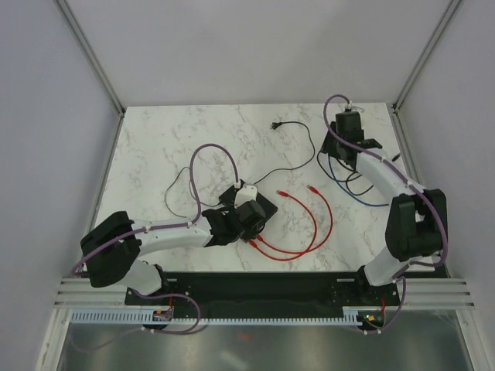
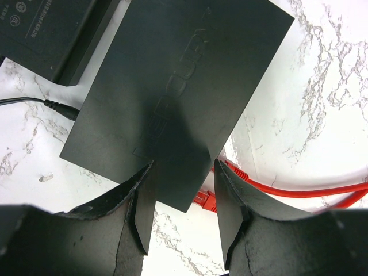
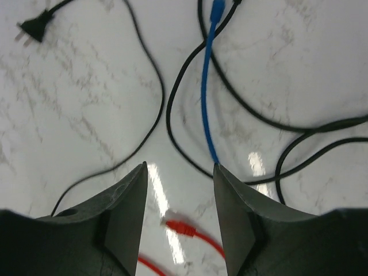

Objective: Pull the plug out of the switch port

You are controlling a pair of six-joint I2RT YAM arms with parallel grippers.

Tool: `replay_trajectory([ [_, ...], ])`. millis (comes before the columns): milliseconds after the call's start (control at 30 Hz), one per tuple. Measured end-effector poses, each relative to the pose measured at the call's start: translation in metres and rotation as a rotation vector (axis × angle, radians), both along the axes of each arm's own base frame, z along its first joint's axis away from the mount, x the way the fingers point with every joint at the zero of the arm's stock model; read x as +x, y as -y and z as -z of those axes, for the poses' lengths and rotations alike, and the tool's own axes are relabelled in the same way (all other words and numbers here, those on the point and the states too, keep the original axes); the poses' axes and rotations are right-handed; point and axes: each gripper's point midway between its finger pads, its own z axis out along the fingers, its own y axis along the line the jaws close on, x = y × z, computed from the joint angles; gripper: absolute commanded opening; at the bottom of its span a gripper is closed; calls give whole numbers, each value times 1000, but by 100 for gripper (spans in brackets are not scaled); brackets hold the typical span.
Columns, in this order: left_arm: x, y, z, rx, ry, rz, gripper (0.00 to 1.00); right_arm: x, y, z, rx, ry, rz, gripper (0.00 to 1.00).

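Observation:
The switch (image 2: 172,86) is a flat matte-black box lying at the table's middle (image 1: 265,209). A red plug (image 2: 208,201) sits at its near edge, and its red cable (image 2: 299,191) runs off to the right. My left gripper (image 2: 181,167) hangs over the switch's near corner (image 1: 249,222). Its jaws stand apart with that corner between them, and a gap shows beside the right finger. My right gripper (image 3: 179,167) is open with nothing in it, raised at the back right (image 1: 346,127). Below it on the marble lies a loose red plug (image 3: 187,228).
A smaller black box (image 2: 40,34) with a thin black cord (image 2: 34,102) lies beside the switch. Red cable loops (image 1: 309,232) spread right of the switch. A blue cable (image 3: 208,86), black cords (image 3: 172,115) and a two-prong plug (image 3: 31,29) lie at the back right.

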Motion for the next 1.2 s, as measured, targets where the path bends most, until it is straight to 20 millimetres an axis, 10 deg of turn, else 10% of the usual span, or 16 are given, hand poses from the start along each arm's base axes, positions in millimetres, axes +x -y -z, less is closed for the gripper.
replay_trajectory([
  [300, -1, -3, 2, 9, -4, -1, 51, -121, -98, -6, 187, 83, -398, 52],
  [700, 4, -11, 1, 4, -4, -27, 51, -248, -203, 63, 507, -120, -811, 49],
  [1200, 16, -19, 8, -39, -74, -67, 51, -275, -255, 100, 546, -190, -887, 47],
])
